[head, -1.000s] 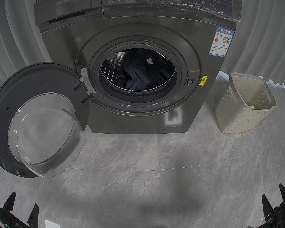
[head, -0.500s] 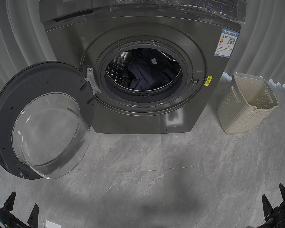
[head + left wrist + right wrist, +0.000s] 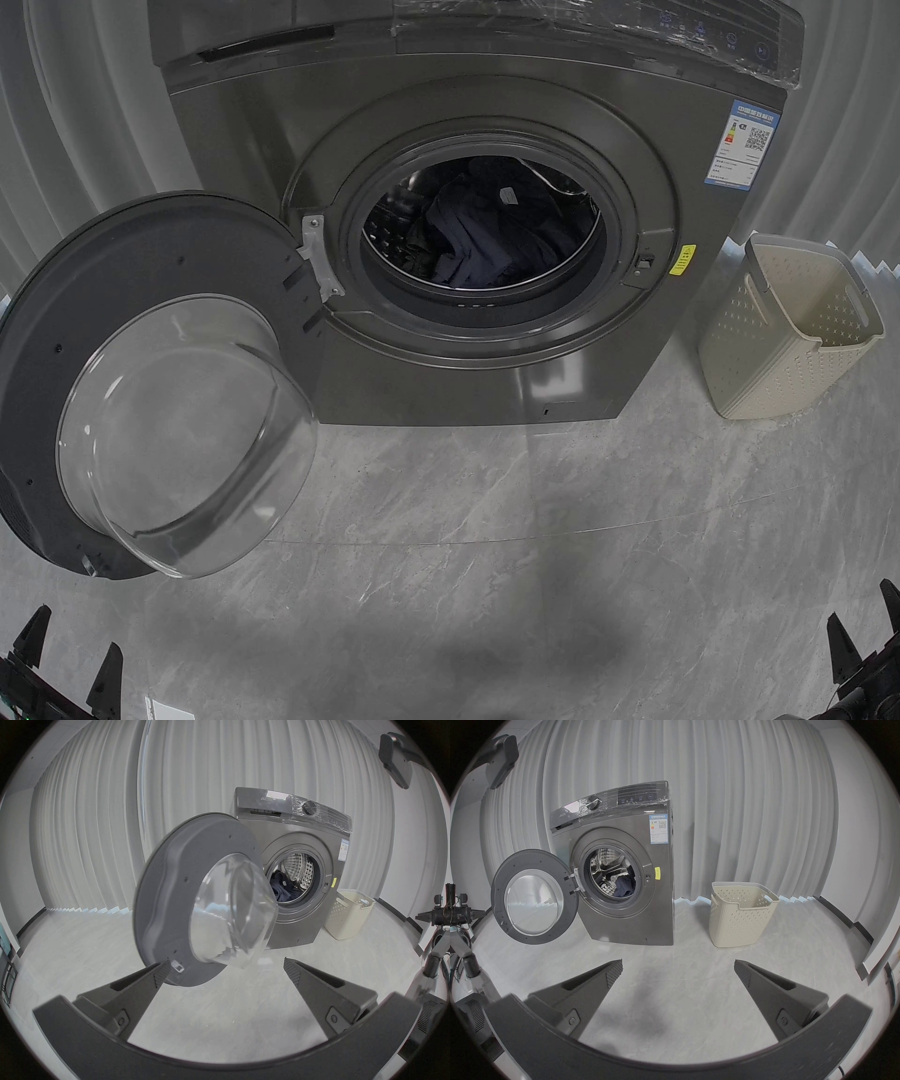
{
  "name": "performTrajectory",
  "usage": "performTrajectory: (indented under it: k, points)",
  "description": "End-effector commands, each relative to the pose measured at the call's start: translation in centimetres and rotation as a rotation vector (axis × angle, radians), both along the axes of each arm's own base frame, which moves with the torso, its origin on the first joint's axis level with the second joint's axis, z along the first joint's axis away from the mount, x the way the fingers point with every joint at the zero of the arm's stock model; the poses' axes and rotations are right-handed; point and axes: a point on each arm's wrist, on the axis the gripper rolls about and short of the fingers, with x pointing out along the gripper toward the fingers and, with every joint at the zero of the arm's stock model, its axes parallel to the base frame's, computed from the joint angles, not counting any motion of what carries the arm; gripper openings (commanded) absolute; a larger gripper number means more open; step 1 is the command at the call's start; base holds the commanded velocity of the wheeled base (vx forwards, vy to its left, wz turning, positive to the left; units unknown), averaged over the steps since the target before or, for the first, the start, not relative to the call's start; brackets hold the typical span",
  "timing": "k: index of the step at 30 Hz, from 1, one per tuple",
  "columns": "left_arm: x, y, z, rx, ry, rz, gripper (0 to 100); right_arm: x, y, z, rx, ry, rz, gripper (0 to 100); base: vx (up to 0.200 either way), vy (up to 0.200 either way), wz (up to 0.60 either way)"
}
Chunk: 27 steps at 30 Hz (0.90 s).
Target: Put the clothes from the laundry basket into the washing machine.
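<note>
Left hand (image 3: 225,962) gapes empty, clothes (image 3: 478,234) well ahead inside washing machine (image 3: 525,375).

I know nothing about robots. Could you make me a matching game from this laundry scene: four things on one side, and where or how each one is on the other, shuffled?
1. door
2. dark clothes
3. laundry basket
4. left gripper

A. inside the drum
B. fingers spread, holding nothing
C. on the floor, right of the washing machine
D. swung wide on its hinge

Pairs: 1-D, 2-A, 3-C, 4-B
</note>
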Motion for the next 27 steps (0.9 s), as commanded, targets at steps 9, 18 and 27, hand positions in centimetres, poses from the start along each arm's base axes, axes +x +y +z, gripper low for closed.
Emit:
performTrajectory:
  k: [9,18,27]
  points:
    - [0.05,0.00,-0.47,0.001,0.008,0.001,100,-0.06,0.00,-0.13,-0.001,-0.008,0.000,100,0.000,0.067,0.00]
    - [0.06,0.00,-0.50,0.001,0.008,0.001,100,-0.06,0.00,-0.13,-0.001,-0.008,0.000,100,-0.133,0.000,0.00]
    - [0.06,0.00,-0.51,0.001,0.009,0.001,100,-0.06,0.00,-0.13,0.000,-0.008,0.000,100,0.000,0.000,0.00]
